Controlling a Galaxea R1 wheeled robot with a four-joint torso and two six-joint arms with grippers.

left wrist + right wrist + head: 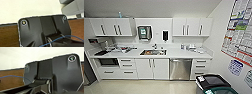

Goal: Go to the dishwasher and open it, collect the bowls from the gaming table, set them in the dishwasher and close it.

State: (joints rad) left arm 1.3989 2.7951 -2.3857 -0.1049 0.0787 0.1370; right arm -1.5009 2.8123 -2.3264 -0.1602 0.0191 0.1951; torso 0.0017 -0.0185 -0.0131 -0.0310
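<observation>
Dishwasher (180,69): closed, stainless front, under white tabletop (179,53), right of sink (153,52), between white cabinet doors (152,68) and drawers (200,67) | End effectors: left and right state cannot be told | Foreground: dark bin (212,83) on floor, lower right.

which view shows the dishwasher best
The head view: the dishwasher stands whole and shut under the counter, right of the sink, bar handle across its top. The left and right wrist views look at the robot's own dark plate, floor and wall instead.
</observation>
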